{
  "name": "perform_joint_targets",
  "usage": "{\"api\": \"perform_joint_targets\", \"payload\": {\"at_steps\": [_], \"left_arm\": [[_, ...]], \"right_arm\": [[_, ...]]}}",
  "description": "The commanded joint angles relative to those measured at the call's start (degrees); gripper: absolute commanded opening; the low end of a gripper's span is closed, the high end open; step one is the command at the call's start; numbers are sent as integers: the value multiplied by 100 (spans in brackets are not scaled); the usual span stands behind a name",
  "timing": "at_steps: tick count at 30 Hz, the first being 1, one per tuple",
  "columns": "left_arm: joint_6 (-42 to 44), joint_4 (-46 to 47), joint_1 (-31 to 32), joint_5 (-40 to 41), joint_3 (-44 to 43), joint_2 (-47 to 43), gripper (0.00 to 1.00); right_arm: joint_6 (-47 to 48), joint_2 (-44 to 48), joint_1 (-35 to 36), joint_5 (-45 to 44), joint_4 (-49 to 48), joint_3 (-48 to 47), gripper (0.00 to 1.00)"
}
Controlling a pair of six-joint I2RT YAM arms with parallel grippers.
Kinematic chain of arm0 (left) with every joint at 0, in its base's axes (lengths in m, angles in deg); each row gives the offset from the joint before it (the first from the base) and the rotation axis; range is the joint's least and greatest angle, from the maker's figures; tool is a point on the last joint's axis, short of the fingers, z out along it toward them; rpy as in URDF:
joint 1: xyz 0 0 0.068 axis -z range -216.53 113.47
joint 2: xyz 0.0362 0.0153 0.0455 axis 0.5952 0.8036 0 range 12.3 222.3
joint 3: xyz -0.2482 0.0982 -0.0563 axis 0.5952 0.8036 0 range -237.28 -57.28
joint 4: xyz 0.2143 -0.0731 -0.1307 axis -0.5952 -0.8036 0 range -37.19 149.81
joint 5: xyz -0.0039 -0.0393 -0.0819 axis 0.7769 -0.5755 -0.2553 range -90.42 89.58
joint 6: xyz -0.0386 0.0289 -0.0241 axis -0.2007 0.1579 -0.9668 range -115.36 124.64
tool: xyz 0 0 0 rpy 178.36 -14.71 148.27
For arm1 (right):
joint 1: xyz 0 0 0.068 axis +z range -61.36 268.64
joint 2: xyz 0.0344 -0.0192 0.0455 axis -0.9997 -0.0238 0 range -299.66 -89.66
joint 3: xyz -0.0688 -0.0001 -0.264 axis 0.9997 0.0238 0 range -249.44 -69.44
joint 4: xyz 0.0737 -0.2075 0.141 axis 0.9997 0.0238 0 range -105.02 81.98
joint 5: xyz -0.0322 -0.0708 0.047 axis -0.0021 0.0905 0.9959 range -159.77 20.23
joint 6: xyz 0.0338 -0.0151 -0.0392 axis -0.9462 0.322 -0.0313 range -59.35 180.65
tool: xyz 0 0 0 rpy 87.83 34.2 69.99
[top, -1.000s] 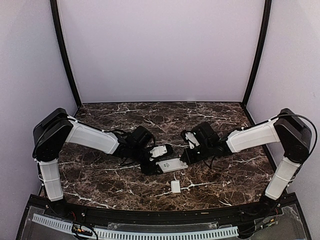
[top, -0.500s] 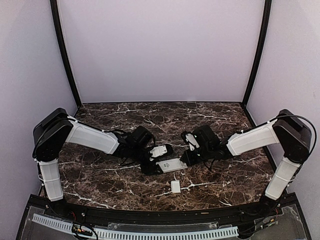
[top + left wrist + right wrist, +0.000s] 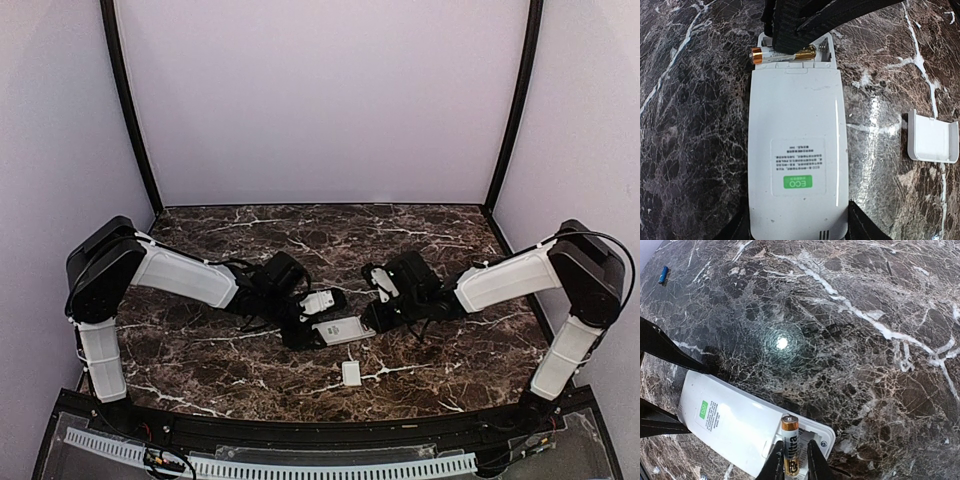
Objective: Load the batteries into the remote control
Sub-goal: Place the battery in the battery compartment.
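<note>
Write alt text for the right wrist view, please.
The right gripper has its fingers either side of a gold-and-black battery at the open compartment of the face-down white remote control. A blue battery lies far off on the dark marble table.

remote control [image 3: 797,150]: 1 | gold battery [image 3: 790,447]: 1 | blue battery [image 3: 663,274]: 1 | cover [image 3: 932,142]: 1

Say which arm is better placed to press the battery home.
Right: the right jaws straddle the battery in the opened remote, which the left jaws clamp.
</note>
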Motion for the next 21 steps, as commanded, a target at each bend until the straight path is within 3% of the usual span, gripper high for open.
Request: {"api": "perform_joint_targets", "payload": {"at_steps": [1, 13, 21], "left_arm": [[-34, -434, 92, -124, 68, -15, 49], [-8, -426, 92, -148, 89, -4, 49], [-8, -434, 92, -173, 79, 5, 51]], "right_arm": [[145, 170, 2, -255, 390, -46, 16], [516, 121, -7, 174, 856, -700, 21], [594, -392, -7, 194, 1187, -1146, 24]]}}
